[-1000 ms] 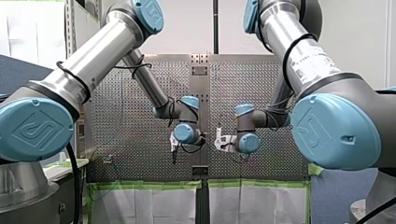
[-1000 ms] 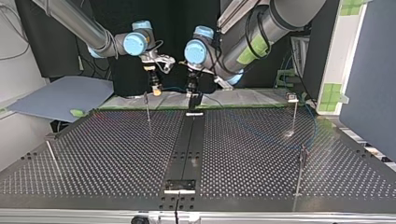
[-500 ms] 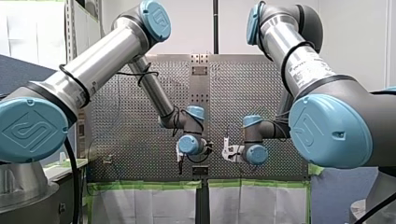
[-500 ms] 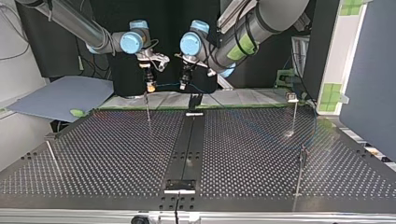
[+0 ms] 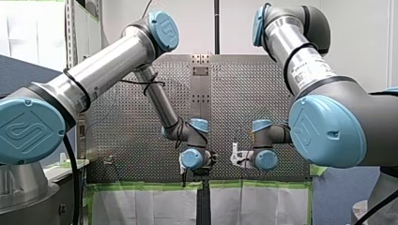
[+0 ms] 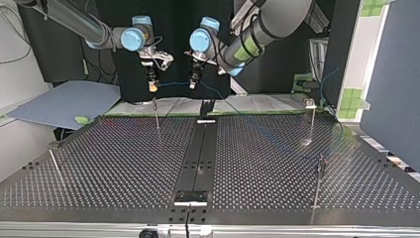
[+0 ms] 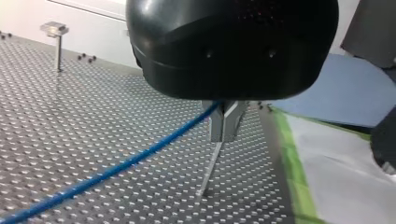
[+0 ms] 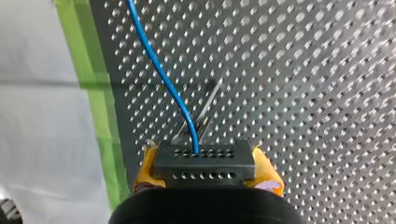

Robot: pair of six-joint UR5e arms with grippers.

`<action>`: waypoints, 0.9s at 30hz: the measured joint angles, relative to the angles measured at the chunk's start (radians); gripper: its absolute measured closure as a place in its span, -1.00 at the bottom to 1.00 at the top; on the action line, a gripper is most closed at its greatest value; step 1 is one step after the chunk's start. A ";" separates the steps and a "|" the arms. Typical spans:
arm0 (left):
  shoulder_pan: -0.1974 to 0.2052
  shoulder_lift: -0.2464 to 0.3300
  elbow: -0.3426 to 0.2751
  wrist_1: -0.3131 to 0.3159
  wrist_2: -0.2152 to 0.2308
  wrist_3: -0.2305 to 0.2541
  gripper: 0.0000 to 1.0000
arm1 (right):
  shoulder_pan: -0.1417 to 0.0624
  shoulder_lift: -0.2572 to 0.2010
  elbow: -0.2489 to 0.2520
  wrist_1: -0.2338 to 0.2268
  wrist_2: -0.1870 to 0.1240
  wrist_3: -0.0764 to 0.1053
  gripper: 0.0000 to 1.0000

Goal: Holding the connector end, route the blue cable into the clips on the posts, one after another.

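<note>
Blue cable point(image 8: 164, 80), left claw point(image 6: 194, 83), right claw point(image 6: 153, 87): lowered.

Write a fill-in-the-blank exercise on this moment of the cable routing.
1. The cable passing between my left gripper's fingers is ____ in colour.
2. My right gripper has ____ pads, shut on the dark connector.
3. The tape along the table's edge is ____.
Missing words: blue; yellow; green.
</note>
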 joint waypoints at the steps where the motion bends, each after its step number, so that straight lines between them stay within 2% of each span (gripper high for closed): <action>1: -0.003 -0.010 0.000 0.002 -0.001 -0.002 0.96 | -0.003 0.001 0.005 -0.005 0.000 -0.002 1.00; 8: -0.023 -0.037 0.026 0.007 -0.014 -0.014 0.96 | -0.030 0.007 0.022 -0.028 -0.014 -0.005 1.00; 15: -0.047 -0.053 0.067 -0.004 -0.039 -0.032 0.96 | -0.064 0.033 0.030 -0.064 -0.061 -0.003 1.00; 20: -0.074 -0.101 0.118 -0.044 -0.061 -0.036 0.96 | -0.090 0.055 0.029 -0.087 -0.094 -0.009 1.00; 27: -0.097 -0.138 0.186 -0.061 -0.105 -0.046 0.96 | -0.150 0.061 0.029 -0.090 -0.141 -0.021 1.00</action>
